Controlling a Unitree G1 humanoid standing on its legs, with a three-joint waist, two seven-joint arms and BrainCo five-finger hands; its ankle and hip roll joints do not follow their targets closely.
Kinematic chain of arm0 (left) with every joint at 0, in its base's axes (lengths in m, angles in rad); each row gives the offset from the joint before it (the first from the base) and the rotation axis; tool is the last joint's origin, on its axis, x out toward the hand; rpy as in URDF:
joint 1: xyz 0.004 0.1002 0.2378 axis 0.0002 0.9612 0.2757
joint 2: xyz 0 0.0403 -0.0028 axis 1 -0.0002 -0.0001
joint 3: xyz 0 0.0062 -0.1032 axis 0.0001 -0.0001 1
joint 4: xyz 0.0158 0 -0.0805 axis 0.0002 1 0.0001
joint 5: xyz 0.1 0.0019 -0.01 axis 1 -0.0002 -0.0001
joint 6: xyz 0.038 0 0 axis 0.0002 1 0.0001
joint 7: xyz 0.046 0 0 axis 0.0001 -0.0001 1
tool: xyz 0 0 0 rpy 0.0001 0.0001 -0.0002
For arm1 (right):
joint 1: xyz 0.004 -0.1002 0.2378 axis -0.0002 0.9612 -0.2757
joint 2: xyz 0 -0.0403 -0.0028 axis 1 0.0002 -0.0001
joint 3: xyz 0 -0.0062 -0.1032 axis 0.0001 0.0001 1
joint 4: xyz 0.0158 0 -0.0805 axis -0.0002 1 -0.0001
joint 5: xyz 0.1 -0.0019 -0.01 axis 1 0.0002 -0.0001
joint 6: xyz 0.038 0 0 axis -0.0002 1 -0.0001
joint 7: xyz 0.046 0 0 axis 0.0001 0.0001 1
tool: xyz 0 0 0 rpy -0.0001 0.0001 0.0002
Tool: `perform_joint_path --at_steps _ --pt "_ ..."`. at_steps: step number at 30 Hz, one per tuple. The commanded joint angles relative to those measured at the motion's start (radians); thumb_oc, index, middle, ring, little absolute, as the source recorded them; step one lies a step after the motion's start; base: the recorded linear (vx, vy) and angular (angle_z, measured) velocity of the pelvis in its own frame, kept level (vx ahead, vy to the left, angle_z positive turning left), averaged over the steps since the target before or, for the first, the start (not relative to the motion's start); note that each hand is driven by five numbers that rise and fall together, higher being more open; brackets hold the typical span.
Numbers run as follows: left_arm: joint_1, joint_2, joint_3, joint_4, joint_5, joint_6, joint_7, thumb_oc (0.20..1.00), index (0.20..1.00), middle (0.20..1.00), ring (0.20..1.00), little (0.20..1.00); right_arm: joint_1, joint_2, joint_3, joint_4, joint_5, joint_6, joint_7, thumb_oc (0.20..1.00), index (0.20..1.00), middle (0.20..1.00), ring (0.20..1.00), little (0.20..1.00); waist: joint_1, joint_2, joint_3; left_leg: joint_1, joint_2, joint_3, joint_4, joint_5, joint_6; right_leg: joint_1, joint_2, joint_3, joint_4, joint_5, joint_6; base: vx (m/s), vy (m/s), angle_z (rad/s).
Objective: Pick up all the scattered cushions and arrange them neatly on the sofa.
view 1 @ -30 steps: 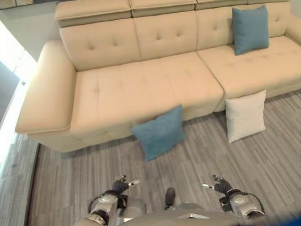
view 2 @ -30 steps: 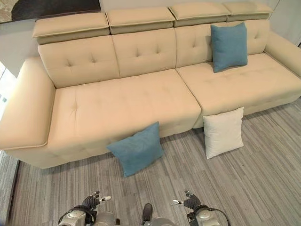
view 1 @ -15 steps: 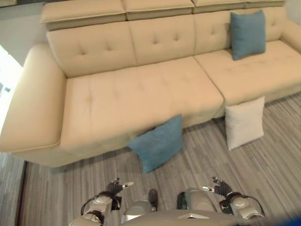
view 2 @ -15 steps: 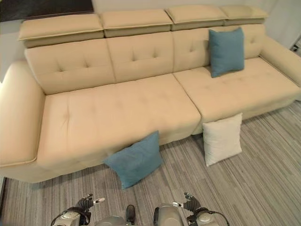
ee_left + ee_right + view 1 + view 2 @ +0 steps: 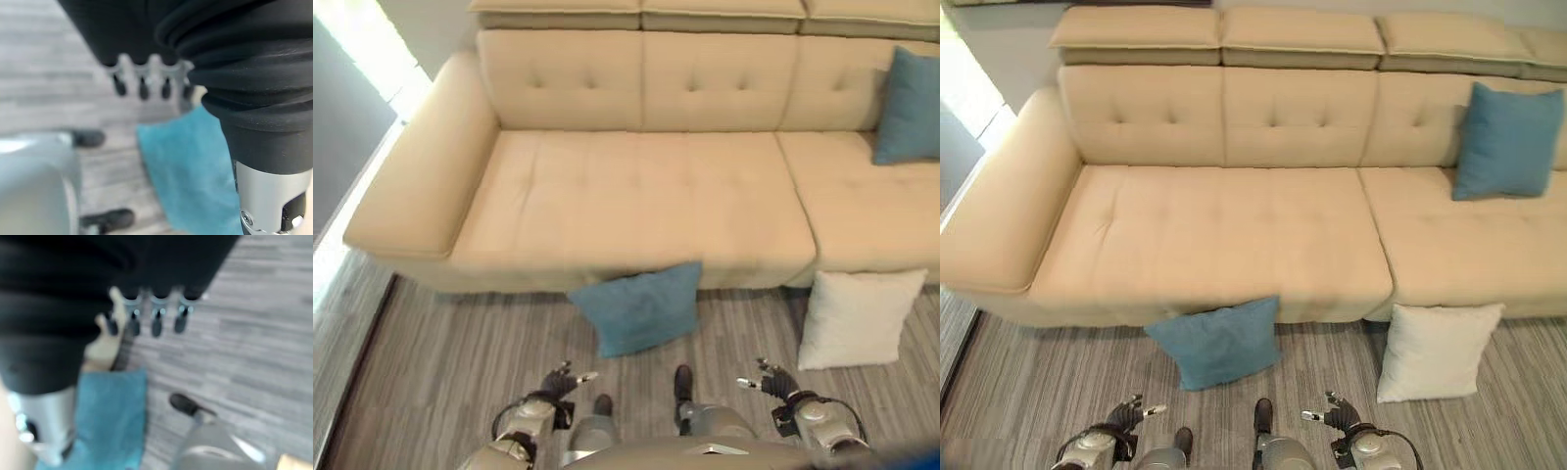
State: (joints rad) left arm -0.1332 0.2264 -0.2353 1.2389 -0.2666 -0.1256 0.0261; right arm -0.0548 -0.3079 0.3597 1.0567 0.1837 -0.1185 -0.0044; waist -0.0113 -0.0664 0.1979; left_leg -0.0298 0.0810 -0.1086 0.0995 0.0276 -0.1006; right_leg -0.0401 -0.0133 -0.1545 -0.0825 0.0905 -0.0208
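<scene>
Teal cushion (image 5: 641, 308) leaned on sofa (image 5: 636, 196) front, dead ahead, slightly nearer my left hand (image 5: 558, 384); right hand (image 5: 773, 379) empty too, fingers apart on both.

Home living room: long beige tufted sofa (image 5: 1234, 235), throw cushions (image 5: 1219, 343), grey striped carpet floor (image 5: 1038, 401)

Sofa (image 5: 1234, 225) cut off at its right end by the frame edge, far armrest out of sight. Blue cushion on the seat (image 5: 911, 108) clipped by the same edge in the left eye view. Top edge of the blue floor cushion (image 5: 1219, 343) tucked against the sofa's front, contact line in shadow. Blurred in both wrist views: the floor cushion, merely a teal patch. Left hand (image 5: 560, 382) and right hand (image 5: 771, 380) in the sofa's foreground, fingers spread open.
</scene>
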Motion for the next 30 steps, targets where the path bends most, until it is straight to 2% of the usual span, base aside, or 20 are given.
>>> perform_joint_path --at_steps 1,5,8,10,11,14,16,18,20,22,27,30 --pt "-0.032 0.024 -0.037 -0.022 -0.029 -0.02 0.006 1.0 1.0 1.0 1.0 1.0 -0.003 -0.031 0.004 -0.006 0.047 -0.029 -0.009 1.0 1.0 1.0 1.0 1.0 -0.046 -0.025 0.032 -0.019 -0.006 0.199 0.032 -0.05 0.032 -0.009 -0.068 0.049 0.145 -0.099 0.09 0.0 -0.051 0.93" --pt "-0.042 0.025 -0.044 -0.029 -0.027 -0.017 0.006 1.0 1.0 1.0 1.0 1.0 -0.002 -0.026 -0.009 0.005 0.058 -0.026 -0.013 1.0 1.0 1.0 1.0 1.0 -0.055 -0.013 0.027 -0.067 -0.006 0.317 -0.03 0.011 0.046 0.0 -0.067 -0.011 0.153 -0.118 0.091 0.07 -0.009 0.83" --pt "-0.03 0.027 -0.036 -0.027 -0.029 -0.019 0.005 1.0 1.0 1.0 1.0 1.0 -0.013 -0.018 0.004 0.009 0.048 -0.025 -0.011 1.0 1.0 1.0 1.0 1.0 -0.037 -0.016 0.023 -0.047 -0.041 0.259 -0.034 -0.02 0.059 0.008 -0.066 0.017 0.184 -0.141 0.102 0.18 0.117 0.17" --pt "-0.022 0.032 -0.029 -0.027 -0.036 -0.018 0.006 1.0 1.0 1.0 1.0 1.0 -0.014 -0.013 0.001 0.0 0.048 -0.026 -0.008 1.0 1.0 1.0 1.0 1.0 -0.036 -0.019 0.018 -0.041 -0.044 0.28 -0.034 -0.033 0.07 0.008 -0.078 0.024 0.204 -0.143 0.115 0.16 0.153 -0.54" --pt "-0.019 0.035 -0.027 -0.028 -0.03 -0.021 0.007 1.0 1.0 1.0 1.0 1.0 -0.018 -0.012 0.005 -0.013 0.046 -0.024 -0.009 1.0 1.0 1.0 1.0 1.0 -0.024 -0.02 0.02 -0.038 -0.06 0.264 -0.024 -0.049 0.084 0.002 -0.09 0.031 0.236 -0.145 0.124 0.14 0.194 -0.41" --pt "-0.019 0.047 -0.02 -0.047 -0.039 -0.023 0.015 1.0 1.0 1.0 1.0 1.0 -0.041 -0.012 0.014 -0.039 0.043 -0.028 -0.01 1.0 1.0 1.0 1.0 1.0 -0.011 -0.016 0.037 -0.029 -0.069 0.276 -0.023 -0.064 0.112 -0.065 -0.113 0.072 0.345 -0.112 0.155 0.06 0.167 -0.48" --pt "-0.035 0.062 -0.022 -0.059 -0.045 -0.029 0.022 1.0 1.0 1.0 1.0 1.0 -0.057 -0.015 0.015 -0.068 0.048 -0.031 -0.016 1.0 1.0 1.0 1.0 1.0 -0.014 -0.011 0.055 -0.037 -0.072 0.265 -0.014 -0.07 0.119 -0.111 -0.112 0.118 0.403 -0.103 0.161 0.02 0.099 -0.44" --pt "-0.038 0.067 -0.023 -0.068 -0.047 -0.033 0.024 1.0 1.0 1.0 1.0 1.0 -0.06 -0.018 0.017 -0.078 0.049 -0.031 -0.016 1.0 1.0 1.0 1.0 1.0 -0.015 -0.01 0.059 -0.039 -0.075 0.259 -0.009 -0.076 0.121 -0.121 -0.111 0.135 0.393 -0.106 0.157 0.04 0.037 0.04" --pt "-0.059 0.078 -0.023 -0.093 -0.056 -0.052 0.045 1.0 1.0 1.0 1.0 1.0 -0.081 -0.029 0.022 -0.086 0.049 -0.039 -0.026 1.0 1.0 1.0 1.0 1.0 -0.015 -0.011 0.069 -0.041 -0.091 0.249 -0.012 -0.083 0.117 -0.142 -0.116 0.147 0.289 -0.08 0.148 0.05 -0.002 0.04" --pt "-0.078 0.085 -0.022 -0.118 -0.068 -0.061 0.065 1.0 1.0 1.0 1.0 1.0 -0.084 -0.032 0.021 -0.098 0.053 -0.042 -0.035 1.0 1.0 1.0 1.0 1.0 -0.02 -0.016 0.077 -0.051 -0.096 0.234 -0.005 -0.083 0.11 -0.146 -0.116 0.161 0.25 -0.072 0.15 0.04 -0.054 -0.1" --pt "-0.122 0.077 -0.018 -0.177 -0.107 -0.09 0.132 1.0 1.0 1.0 1.0 1.0 -0.109 -0.046 0.021 -0.104 0.046 -0.062 -0.082 1.0 1.0 1.0 1.0 1.0 -0.01 -0.015 0.108 -0.135 -0.087 0.22 0.015 -0.057 0.087 -0.175 -0.117 0.125 0.218 -0.055 0.139 -0.06 -0.08 0.36" --pt "-0.199 0.071 -0.032 -0.189 -0.129 -0.109 0.194 1.0 1.0 1.0 1.0 1.0 -0.158 -0.057 0.02 -0.138 0.056 -0.083 -0.136 1.0 1.0 1.0 1.0 1.0 -0.02 -0.013 0.146 -0.237 -0.079 0.202 0.049 -0.038 0.075 -0.269 -0.113 0.107 0.254 -0.058 0.131 -0.17 -0.112 0.06"
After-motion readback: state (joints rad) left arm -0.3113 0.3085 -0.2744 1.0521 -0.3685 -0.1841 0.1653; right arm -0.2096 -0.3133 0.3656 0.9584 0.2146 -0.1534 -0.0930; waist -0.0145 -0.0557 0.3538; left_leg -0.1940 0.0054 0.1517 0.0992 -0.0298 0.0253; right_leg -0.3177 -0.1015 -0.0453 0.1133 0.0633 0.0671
